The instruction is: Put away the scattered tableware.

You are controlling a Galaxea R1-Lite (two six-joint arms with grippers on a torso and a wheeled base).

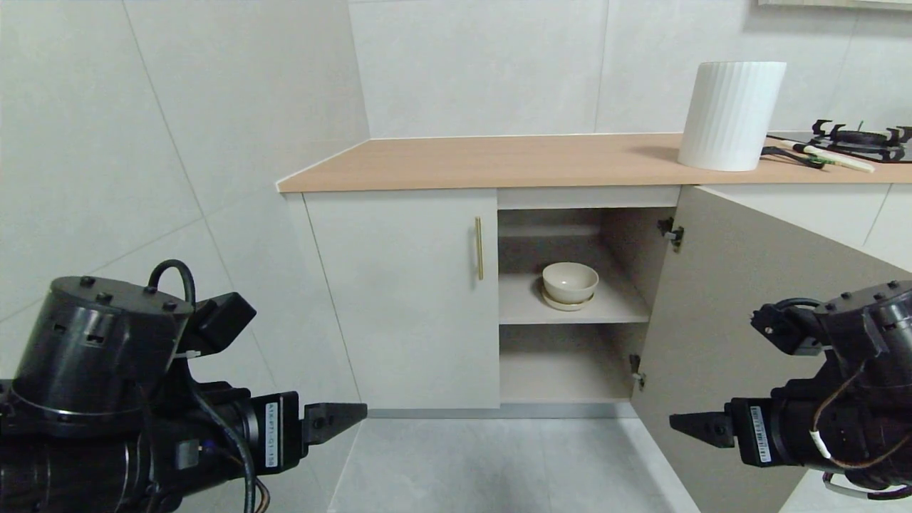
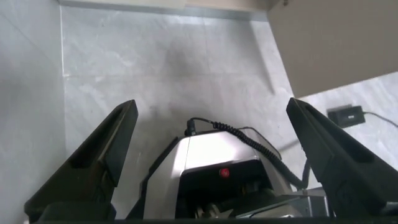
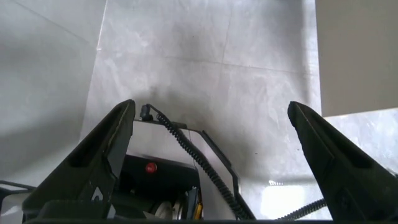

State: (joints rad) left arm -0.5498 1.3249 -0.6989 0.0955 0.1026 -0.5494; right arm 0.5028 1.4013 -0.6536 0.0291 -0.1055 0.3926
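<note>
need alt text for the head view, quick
A cream bowl sits on a small plate on the middle shelf of a floor cabinet whose right door hangs open. On the wooden countertop above stands a white ribbed canister beside a gas hob; the left gripper and right gripper hover low in the foreground.

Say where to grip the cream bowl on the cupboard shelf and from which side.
Pinch the near rim of the round cream bowl, one finger inside, coming in level through the open white cupboard front. It sits upright on a pale saucer, and the wooden counter overhead probably blocks a straight-down reach.
</note>
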